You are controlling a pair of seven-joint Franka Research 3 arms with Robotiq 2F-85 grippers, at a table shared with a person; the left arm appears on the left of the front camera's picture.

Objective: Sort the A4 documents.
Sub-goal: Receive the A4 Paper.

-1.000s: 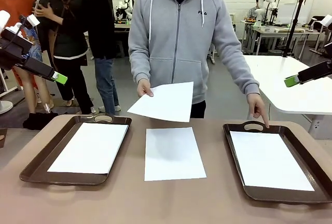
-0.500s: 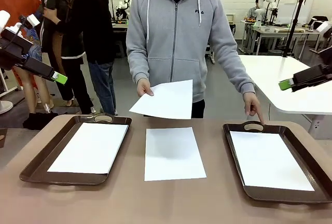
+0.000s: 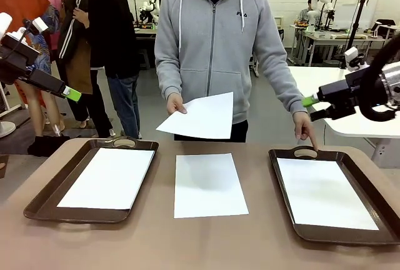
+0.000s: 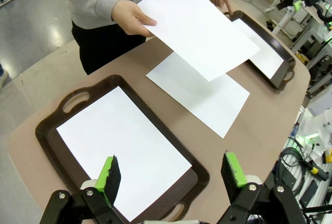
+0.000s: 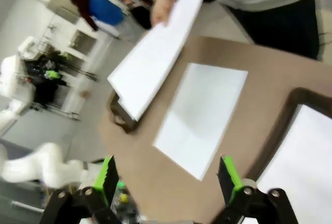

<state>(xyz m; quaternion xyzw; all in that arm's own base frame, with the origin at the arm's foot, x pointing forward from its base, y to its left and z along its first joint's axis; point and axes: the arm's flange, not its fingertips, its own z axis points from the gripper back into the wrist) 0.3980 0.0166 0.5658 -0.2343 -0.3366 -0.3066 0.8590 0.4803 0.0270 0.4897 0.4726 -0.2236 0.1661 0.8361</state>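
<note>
Centre sheet [image 3: 209, 184] lies flat on the worktop [image 3: 187, 242]. Left of it: left tray [image 3: 39, 202], with left sheet [image 3: 107, 177] inside. Right of it: right tray [image 3: 282, 185], with right sheet [image 3: 325, 192] inside. Behind and above it: held sheet [image 3: 201, 117] in person's hand [image 3: 175, 104], off the worktop. Behind-right of it: other hand [image 3: 305, 127], fingertip at right tray's far handle [image 3: 305, 152].

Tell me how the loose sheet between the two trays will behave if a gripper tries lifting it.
Likely very light and floppy: the middle sheet looks as thin as the held sheet. Probably hard to pinch: it lies flat on the table with no raised edge. A push would likely just slide it.
</note>
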